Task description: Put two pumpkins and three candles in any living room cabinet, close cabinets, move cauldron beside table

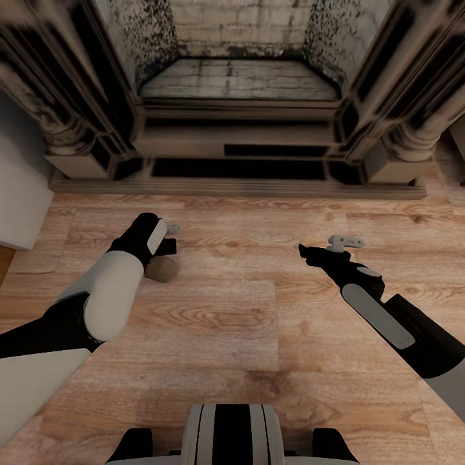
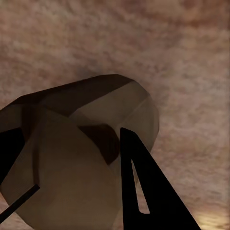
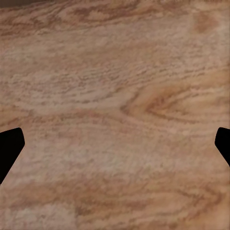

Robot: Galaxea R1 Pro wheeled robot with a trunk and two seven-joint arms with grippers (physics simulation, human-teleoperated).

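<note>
Grey-beige faceted candle [image 2: 81, 143] on the floor just under left gripper [image 2: 72, 191].

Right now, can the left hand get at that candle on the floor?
Probably yes: the left hand is right over the candle, whose body sits between the fingers in the wrist view. Nothing blocks it; whether it's gripped, I can't tell.

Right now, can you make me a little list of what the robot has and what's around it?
left gripper: open just above a candle, a stubby grey-beige cylinder with its wick showing
candle in head view: pokes out just under the left gripper, on the floor
right gripper: open, nothing between its fingers, wood underneath
floor: light wooden boards
ahead: an ornate beige fireplace with dark trim
far left: a pale wall edge
</note>
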